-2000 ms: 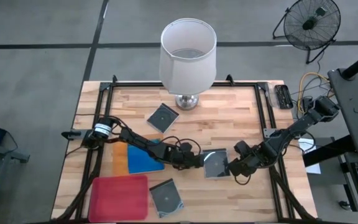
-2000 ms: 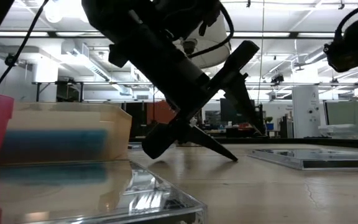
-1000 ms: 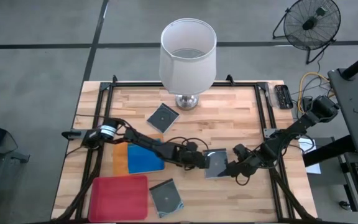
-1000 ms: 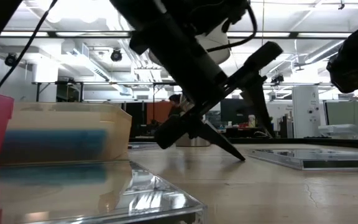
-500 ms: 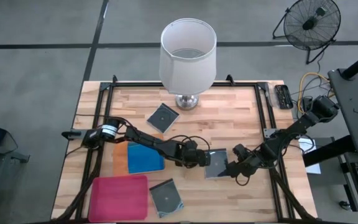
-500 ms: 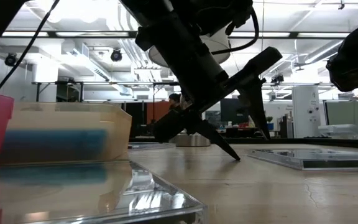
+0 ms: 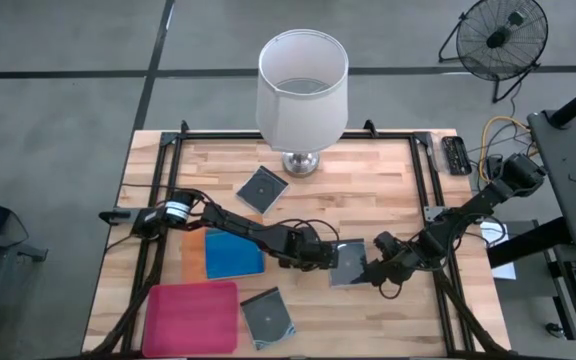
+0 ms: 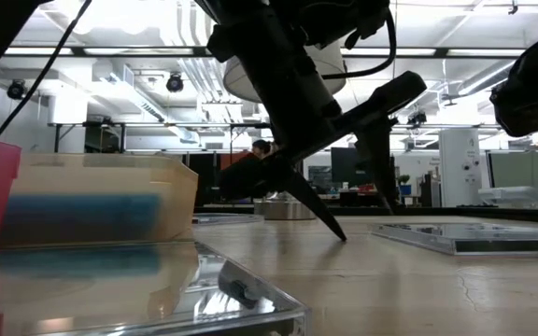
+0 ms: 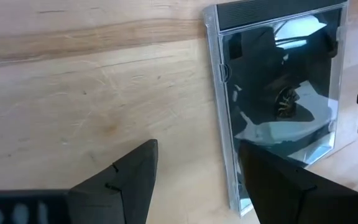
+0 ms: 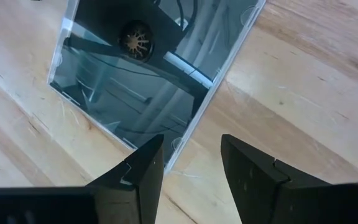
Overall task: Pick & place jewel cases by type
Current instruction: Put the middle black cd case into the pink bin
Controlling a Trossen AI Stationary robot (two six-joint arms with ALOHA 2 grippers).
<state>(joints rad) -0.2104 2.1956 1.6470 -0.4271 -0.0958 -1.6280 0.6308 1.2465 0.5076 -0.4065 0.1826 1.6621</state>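
Observation:
A dark grey-transparent jewel case (image 7: pixel 346 262) with a round disc lies flat on the wood at the table's middle. My left gripper (image 7: pixel 320 256) is open at its left edge: in the left wrist view (image 9: pixel 197 163) one finger hangs over the case (image 9: pixel 278 93) and one over bare wood. My right gripper (image 7: pixel 373 270) is open at the case's right edge, and its fingers (image 10: pixel 191 155) stand either side of a corner (image 10: pixel 180 144). Two more grey cases lie flat, one far (image 7: pixel 263 188) and one near (image 7: pixel 268 316). Blue cases (image 7: pixel 234 256) rest in the orange tray (image 7: pixel 192 256). My left gripper comes slanting down from the table's left, and one fingertip (image 8: pixel 342 235) reaches down to table level beside the case; whether it touches the case, I cannot tell. My right gripper stands low over the case's corner (image 10: pixel 180 144); whether it touches, I cannot tell.
A white-shaded lamp (image 7: pixel 303 90) stands at the far middle. The magenta-pink tray (image 7: pixel 193 318) sits at the near left corner, beside the near grey case. A black frame rail (image 7: pixel 428 190) runs along the table's sides. Bare wood lies at the far right.
My left gripper has stayed at the grey case's left edge, still open. In the low view its lower fingertip has shifted a little along the table. My right gripper has edged slightly left toward the case. The case has stayed in place.

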